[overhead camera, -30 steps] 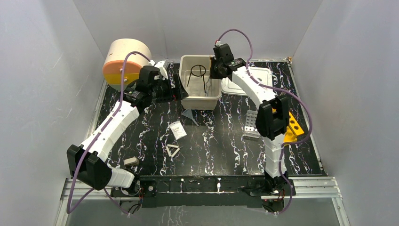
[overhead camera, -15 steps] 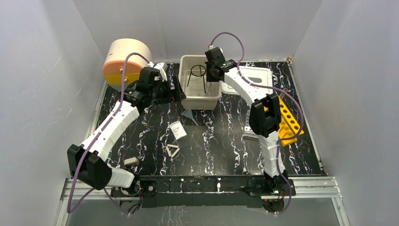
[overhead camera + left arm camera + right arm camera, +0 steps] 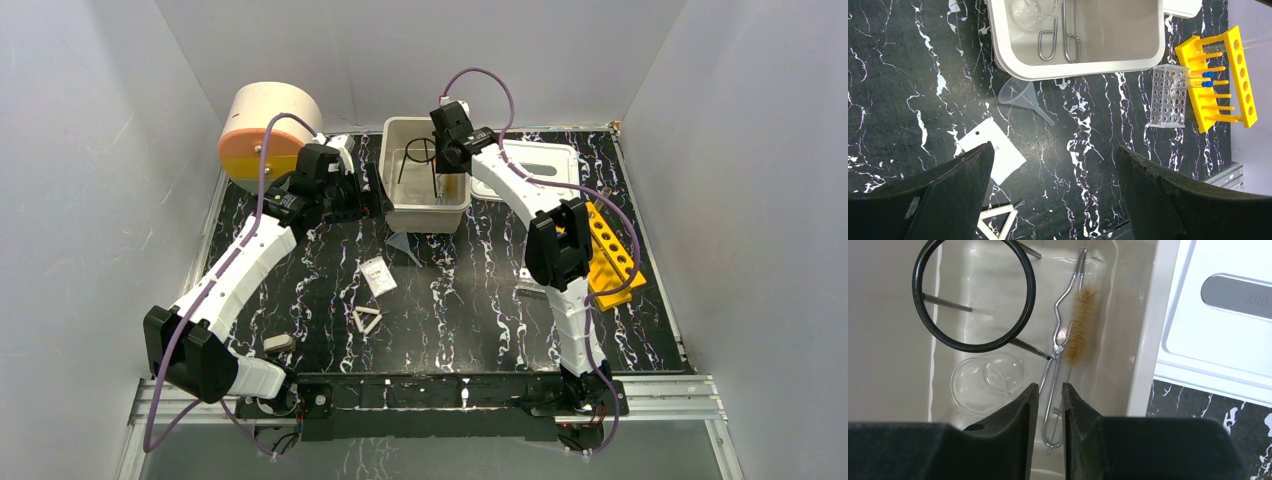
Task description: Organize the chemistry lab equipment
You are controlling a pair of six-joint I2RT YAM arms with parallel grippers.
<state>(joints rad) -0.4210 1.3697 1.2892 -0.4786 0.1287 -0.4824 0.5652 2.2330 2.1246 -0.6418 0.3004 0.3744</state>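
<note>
Beige plastic bin (image 3: pixel 1143 340) filled with black ring stand (image 3: pixel 1030 290), wiry tongs (image 3: pixel 1055 365), bristly brush (image 3: pixel 1080 325), clear round dish (image 3: pixel 973 385), right gripper (image 3: pixel 1049 387) slightly parted above it, left gripper (image 3: pixel 1054 150) spread wide

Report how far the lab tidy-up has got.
Done: black ring tripod, metal tongs, tan bristle brush and clear glass dish lie in the beige tub. In hand: nothing; the right arm's fingers hang slightly parted over the tub, the left arm's fingers open above the table. Left: clear funnel, white packet, white triangle, clear holed rack, yellow tube rack.
</note>
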